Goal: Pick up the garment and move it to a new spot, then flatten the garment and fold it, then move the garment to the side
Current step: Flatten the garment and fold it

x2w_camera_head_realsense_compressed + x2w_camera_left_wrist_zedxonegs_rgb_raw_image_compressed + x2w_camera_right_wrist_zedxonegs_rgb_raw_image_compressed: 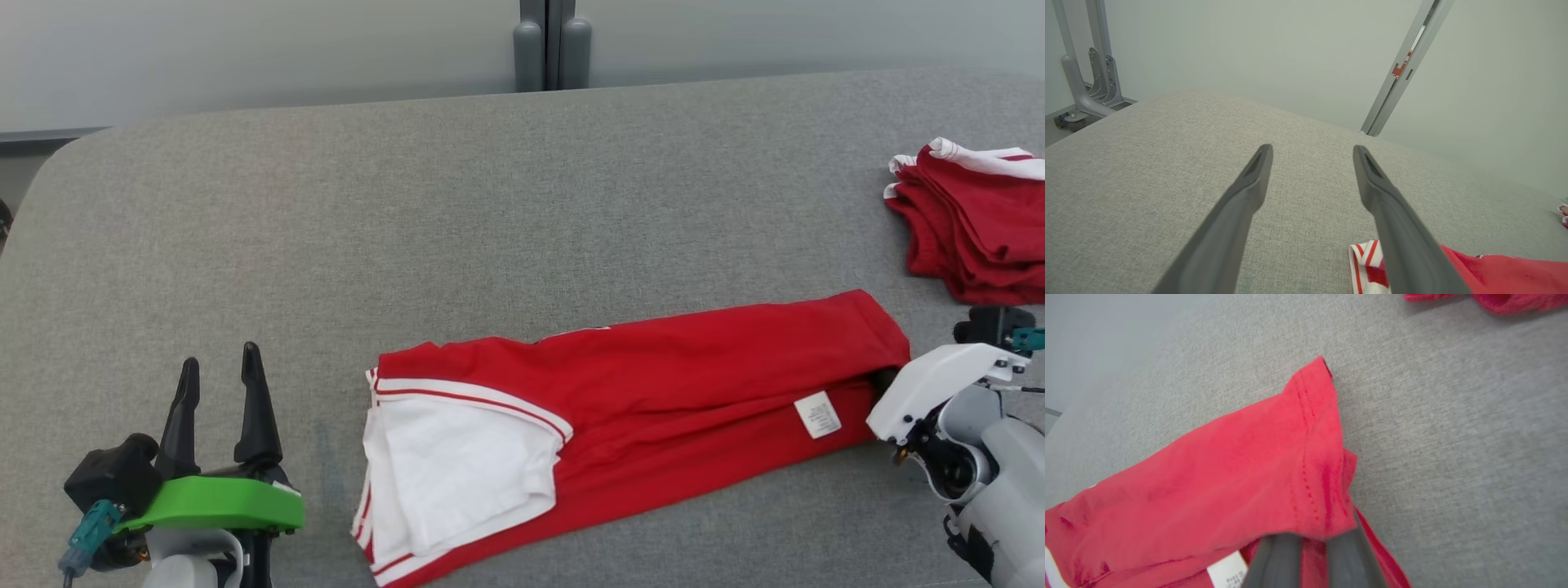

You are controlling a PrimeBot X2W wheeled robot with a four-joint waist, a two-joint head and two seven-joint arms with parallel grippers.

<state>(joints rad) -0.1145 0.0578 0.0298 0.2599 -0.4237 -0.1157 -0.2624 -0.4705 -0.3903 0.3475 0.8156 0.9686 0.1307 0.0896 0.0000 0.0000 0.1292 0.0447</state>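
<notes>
Red garment (pixel 653 384) lies lengthwise, left to right, across the grey worktop (pixel 490 204), its right hem end clenched in the right tool (pixel 1312 545). The left tool (pixel 219 357), fingers spread and empty, stands near the white-trimmed left end.

I am wearing a bright green bracket (pixel 216 502) behind my left gripper (pixel 219 354), its two long dark fingers tapering to points, a teal plug (pixel 88 535) dangling beside; my right arm (pixel 1008 490) is carrying a white angular cover (pixel 931 384) over rounded grey housing
</notes>
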